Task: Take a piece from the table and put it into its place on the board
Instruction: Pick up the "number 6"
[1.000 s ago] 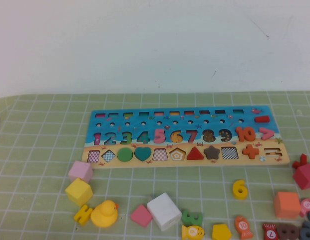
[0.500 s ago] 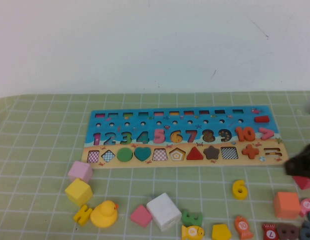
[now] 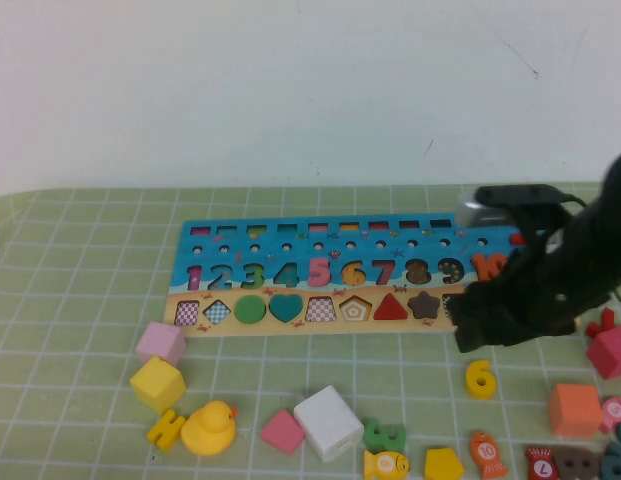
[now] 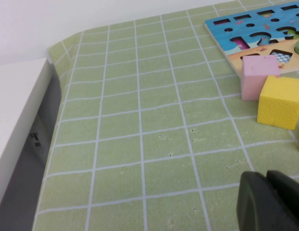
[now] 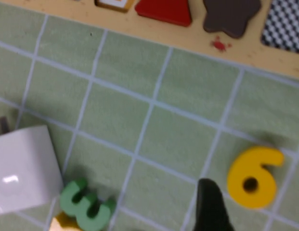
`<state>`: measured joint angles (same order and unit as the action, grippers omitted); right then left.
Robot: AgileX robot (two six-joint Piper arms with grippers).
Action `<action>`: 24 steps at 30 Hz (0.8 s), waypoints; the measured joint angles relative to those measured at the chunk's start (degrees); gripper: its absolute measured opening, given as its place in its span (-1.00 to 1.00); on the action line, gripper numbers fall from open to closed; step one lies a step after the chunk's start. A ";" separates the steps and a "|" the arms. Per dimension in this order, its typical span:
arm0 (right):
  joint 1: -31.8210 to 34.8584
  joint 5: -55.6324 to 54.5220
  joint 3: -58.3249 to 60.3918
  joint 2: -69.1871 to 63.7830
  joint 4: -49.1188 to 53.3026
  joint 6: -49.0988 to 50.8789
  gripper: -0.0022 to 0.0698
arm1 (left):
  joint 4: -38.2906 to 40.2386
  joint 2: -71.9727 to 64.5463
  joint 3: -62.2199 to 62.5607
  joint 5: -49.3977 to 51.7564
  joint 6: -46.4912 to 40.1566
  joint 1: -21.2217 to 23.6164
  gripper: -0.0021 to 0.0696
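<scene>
One piece: yellow 6 (image 3: 480, 378) loose on tabletop (image 3: 80, 300), near board (image 3: 290, 235).
Right gripper (image 3: 477, 335): above 6, fingers state cannot tell.
Left gripper (image 4: 272, 202): parked far left, fingers unclear.
Recess (image 3: 354, 272): unfilled.

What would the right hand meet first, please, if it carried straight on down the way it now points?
Probably the bare green table just beside the yellow 6. The right hand hovers over it, and depth is unclear. The left hand sits parked by the table's left edge.

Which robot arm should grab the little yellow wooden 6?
The right one, probably. The right gripper hangs just above the yellow wooden 6; the left gripper sits far off by the table's left edge.
</scene>
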<state>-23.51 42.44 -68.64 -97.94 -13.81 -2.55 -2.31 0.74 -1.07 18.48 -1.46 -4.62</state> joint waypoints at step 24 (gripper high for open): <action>-4.91 3.02 -5.24 -10.32 12.58 15.14 0.17 | 0.00 0.00 0.00 0.00 0.00 0.00 -0.95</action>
<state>-28.42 45.46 -73.88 -108.26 -1.22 12.59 -2.31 0.74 -1.07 18.48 -1.46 -4.62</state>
